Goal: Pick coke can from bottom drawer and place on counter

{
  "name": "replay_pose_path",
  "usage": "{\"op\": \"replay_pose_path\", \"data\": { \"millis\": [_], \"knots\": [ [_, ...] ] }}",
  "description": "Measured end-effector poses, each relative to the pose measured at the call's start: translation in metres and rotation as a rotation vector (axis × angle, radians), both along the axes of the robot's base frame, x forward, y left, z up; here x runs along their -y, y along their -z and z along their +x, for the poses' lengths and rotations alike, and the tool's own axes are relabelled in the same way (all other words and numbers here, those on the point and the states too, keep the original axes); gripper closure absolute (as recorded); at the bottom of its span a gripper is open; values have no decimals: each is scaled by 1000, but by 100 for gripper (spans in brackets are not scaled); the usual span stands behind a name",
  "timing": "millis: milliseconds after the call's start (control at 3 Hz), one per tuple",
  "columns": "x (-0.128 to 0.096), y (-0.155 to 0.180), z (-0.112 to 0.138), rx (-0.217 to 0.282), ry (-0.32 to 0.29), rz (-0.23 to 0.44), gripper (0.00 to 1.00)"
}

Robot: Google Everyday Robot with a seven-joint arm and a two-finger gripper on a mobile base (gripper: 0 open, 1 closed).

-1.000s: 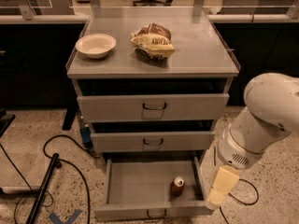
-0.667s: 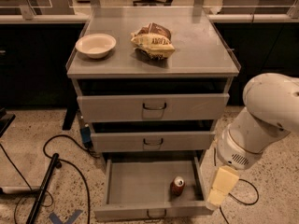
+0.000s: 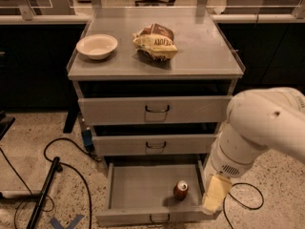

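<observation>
My pincer [image 3: 214,198] hangs by the bottom drawer's [image 3: 138,189] front-right corner, can't tell how open, coke can [image 3: 180,190] upright just beside it nr the front wall: coming in crooked I'd prob clip the side wall or tip the can.

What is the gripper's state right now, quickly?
Gripper: cannot be told; it hangs at the right edge of the open grey metal bottom drawer, right of the small red coke can, not touching it.

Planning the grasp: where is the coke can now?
In the camera view, the coke can stands upright in the open bottom drawer, right of centre near its front; the gripper hangs just right of it.
</observation>
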State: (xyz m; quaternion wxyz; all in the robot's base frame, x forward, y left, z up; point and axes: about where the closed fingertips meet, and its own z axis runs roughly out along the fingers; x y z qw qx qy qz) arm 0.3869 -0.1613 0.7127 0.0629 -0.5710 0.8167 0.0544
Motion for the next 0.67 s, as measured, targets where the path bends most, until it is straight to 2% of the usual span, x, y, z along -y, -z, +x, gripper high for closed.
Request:
{"op": "replay_pose_path", "data": {
  "millis": [333, 667],
  "knots": [
    [-16, 20, 43, 156, 7, -94, 0],
    [-18, 15, 70, 257, 38, -104, 0]
  ]
}}
